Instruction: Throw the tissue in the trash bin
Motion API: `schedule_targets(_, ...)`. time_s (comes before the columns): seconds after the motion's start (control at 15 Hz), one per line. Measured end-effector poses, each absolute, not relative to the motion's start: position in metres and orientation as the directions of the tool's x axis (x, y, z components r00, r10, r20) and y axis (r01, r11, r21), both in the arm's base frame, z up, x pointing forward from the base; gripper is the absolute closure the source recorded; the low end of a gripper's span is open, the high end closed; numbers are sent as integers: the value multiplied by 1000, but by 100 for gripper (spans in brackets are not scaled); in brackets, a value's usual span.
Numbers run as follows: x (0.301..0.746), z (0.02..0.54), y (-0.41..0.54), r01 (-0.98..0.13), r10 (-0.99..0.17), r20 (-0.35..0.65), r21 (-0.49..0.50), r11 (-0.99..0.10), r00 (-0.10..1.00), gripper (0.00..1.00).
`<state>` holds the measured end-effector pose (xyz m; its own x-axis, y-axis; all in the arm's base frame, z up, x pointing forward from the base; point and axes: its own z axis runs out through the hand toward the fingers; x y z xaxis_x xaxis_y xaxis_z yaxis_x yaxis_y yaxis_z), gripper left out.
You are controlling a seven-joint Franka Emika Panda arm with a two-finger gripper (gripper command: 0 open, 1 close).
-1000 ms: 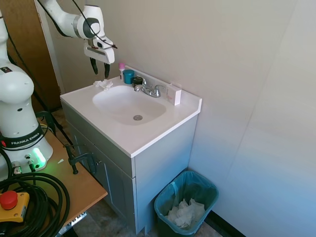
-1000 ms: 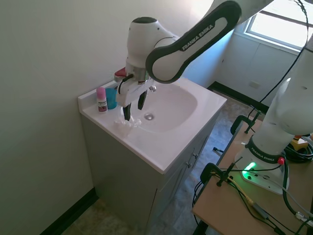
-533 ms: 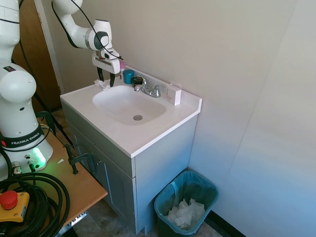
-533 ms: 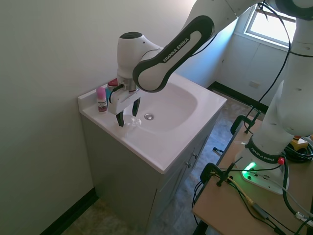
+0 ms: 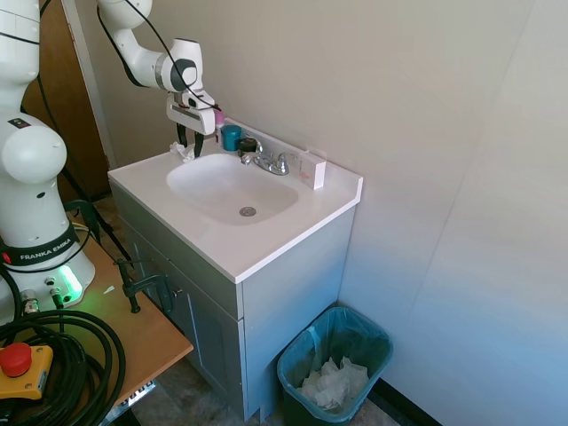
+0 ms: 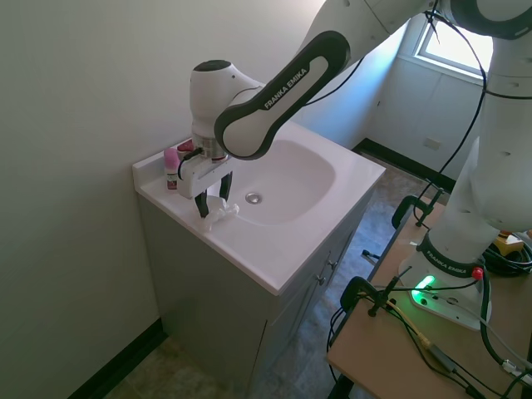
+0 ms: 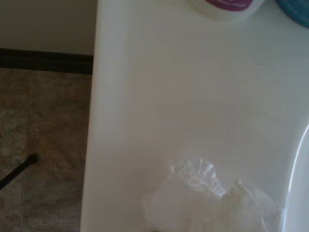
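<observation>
White vanity desk with sink, floor beside it

The glossy white vanity desk carries a small crumpled white tissue near its back corner, a pink-capped bottle, a teal cup, a chrome faucet and a small white box. On the floor stands a dark trash bin with teal-green liner.

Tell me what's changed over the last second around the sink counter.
The end effector has come down from above the counter's back corner and now straddles the tissue, fingers open on either side, nothing gripped yet. The tissue lies where it was on the vanity top, beside the basin. The trash bin on the floor and the bottles by the faucet have not moved.
</observation>
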<state>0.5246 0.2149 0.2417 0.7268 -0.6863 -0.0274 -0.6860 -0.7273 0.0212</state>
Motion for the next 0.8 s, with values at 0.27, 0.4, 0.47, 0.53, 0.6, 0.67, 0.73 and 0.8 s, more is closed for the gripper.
schedule_targets(0.27, 528, 244, 210, -698, -699, -34, 32, -716, 715, 100)
schedule_targets(0.4, 529, 244, 210, -702, -703, -39, 30, -711, 710, 100)
schedule_targets(0.47, 529, 244, 210, -706, -706, -44, 28, -708, 707, 100)
schedule_targets(0.53, 529, 245, 211, -707, -708, -46, 27, -706, 705, 100)
schedule_targets(0.6, 528, 246, 211, -707, -707, -47, 27, -707, 706, 100)
schedule_targets(0.67, 528, 248, 212, -705, -706, -48, 29, -708, 707, 100)
schedule_targets(0.73, 528, 251, 212, -704, -705, -49, 29, -709, 708, 100)
schedule_targets(0.8, 528, 255, 212, -704, -705, -49, 24, -709, 708, 100)
